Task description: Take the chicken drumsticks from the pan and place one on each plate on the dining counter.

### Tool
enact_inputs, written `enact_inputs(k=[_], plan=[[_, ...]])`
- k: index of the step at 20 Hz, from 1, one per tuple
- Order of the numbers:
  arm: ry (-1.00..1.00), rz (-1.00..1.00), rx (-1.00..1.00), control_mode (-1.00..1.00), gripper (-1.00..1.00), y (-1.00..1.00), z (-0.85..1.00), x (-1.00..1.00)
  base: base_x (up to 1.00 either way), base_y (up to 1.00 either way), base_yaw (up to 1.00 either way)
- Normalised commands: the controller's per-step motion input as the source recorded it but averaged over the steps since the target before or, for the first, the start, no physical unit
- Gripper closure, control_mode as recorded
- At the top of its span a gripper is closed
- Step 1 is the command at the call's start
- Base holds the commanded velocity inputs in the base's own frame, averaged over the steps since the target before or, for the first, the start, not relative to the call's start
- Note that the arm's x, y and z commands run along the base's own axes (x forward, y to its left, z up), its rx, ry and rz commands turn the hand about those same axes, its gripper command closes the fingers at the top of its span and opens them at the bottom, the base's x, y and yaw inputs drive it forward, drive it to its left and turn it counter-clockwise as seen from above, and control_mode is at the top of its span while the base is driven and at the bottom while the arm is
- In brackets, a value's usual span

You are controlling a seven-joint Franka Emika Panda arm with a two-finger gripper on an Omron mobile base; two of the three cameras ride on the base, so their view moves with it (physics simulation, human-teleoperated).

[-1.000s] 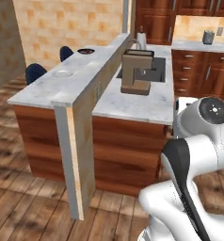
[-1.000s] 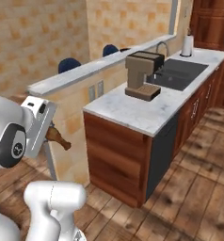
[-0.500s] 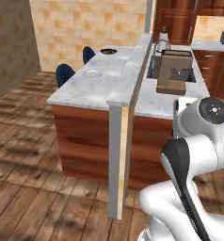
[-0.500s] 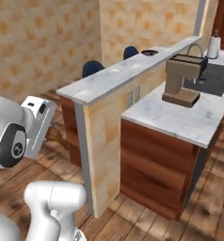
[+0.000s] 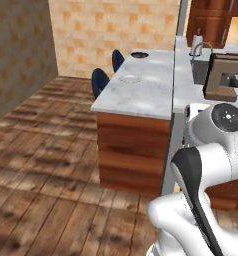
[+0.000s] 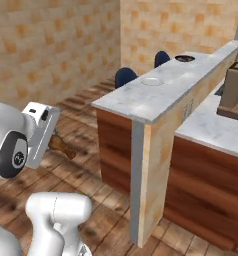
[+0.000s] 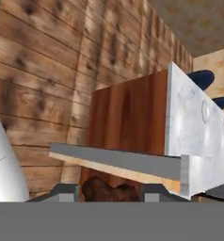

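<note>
The chicken drumstick (image 7: 109, 192) between the gripper's (image 7: 110, 193) fingertips is cut off by the bottom of the hand view; from the right base camera only its brown end (image 6: 61, 147) pokes out past the hand. The far plate (image 5: 139, 54) on the dining counter (image 5: 146, 92) is too small to read its contents. The brown appliance (image 6: 236, 90) runs off the right edge.
</note>
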Motion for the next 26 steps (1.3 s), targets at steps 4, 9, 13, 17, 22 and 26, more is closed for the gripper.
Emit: enact_inputs(k=[4, 9, 13, 17, 22, 26], plan=[[0.0, 0.0, 0.0, 1.0, 1.0, 0.0, 0.0, 0.0, 0.79, 1.0, 0.0], [0.0, 0.0, 0.0, 1.0, 1.0, 0.0, 0.0, 0.0, 1.0, 0.92, 0.01], [0.0, 0.0, 0.0, 1.0, 1.0, 0.0, 0.0, 0.0, 1.0, 0.73, 0.0], [0.0, 0.0, 0.0, 1.0, 1.0, 0.0, 0.0, 0.0, 1.0, 0.63, 0.0], [0.0, 0.0, 0.0, 1.0, 1.0, 0.0, 0.0, 0.0, 1.0, 0.21, -0.01], [0.0, 0.0, 0.0, 1.0, 1.0, 0.0, 0.0, 0.0, 0.99, 0.0, 0.0]])
